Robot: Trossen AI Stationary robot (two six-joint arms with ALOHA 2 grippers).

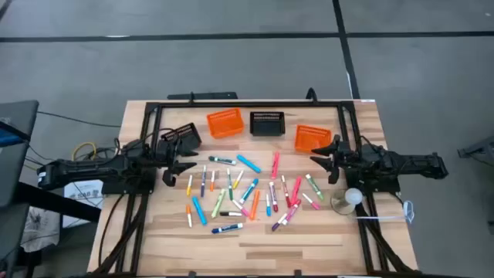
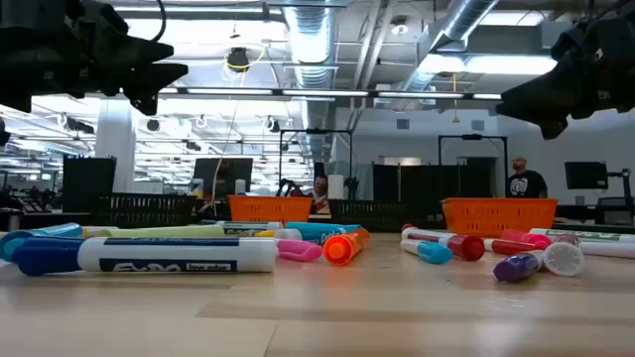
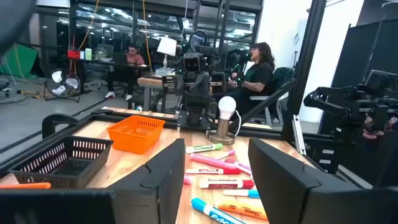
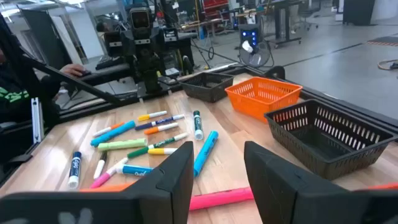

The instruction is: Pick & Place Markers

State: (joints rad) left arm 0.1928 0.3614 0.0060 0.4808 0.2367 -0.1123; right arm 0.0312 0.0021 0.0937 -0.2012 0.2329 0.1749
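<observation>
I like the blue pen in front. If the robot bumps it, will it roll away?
Probably yes. The blue-capped marker is a round tube lying on its side on the smooth wooden table, so a sideways nudge would likely roll it. It looks stiff and light, so it should lift easily.

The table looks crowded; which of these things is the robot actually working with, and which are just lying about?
Part of the job:
- the markers, scattered over the middle of the table
- the left gripper and right gripper, fingers open, holding nothing
- two orange baskets and two black baskets

Just lying about:
- light bulb on a stand
</observation>
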